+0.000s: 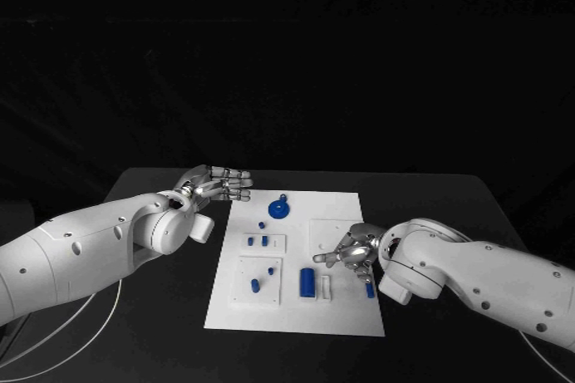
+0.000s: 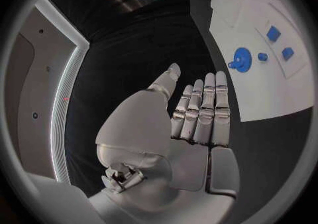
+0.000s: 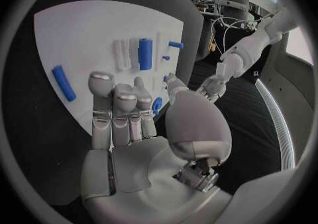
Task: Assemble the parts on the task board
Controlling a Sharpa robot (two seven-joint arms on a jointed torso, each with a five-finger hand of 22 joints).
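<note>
The white task board [image 1: 341, 208] lies in the middle of the black table. On it are a round blue disc [image 1: 279, 208], a blue cylinder [image 1: 308, 282], a short blue bar [image 1: 369, 289] and several small blue pieces. My left hand [image 1: 216, 184] hovers off the board's far left corner, fingers extended and empty; in the left wrist view the left hand [image 2: 199, 118] has the disc [image 2: 241, 59] beyond its fingertips. My right hand [image 1: 354, 252] is over the board's right side, fingers spread, holding nothing. Past the right hand [image 3: 126, 112] lie the cylinder [image 3: 145, 53] and the bar [image 3: 63, 82].
A white slotted block [image 1: 325, 286] sits beside the blue cylinder. Bare black table [image 1: 156, 316] surrounds the board on all sides. White cables [image 1: 72, 316] hang under my left arm at the table's near left.
</note>
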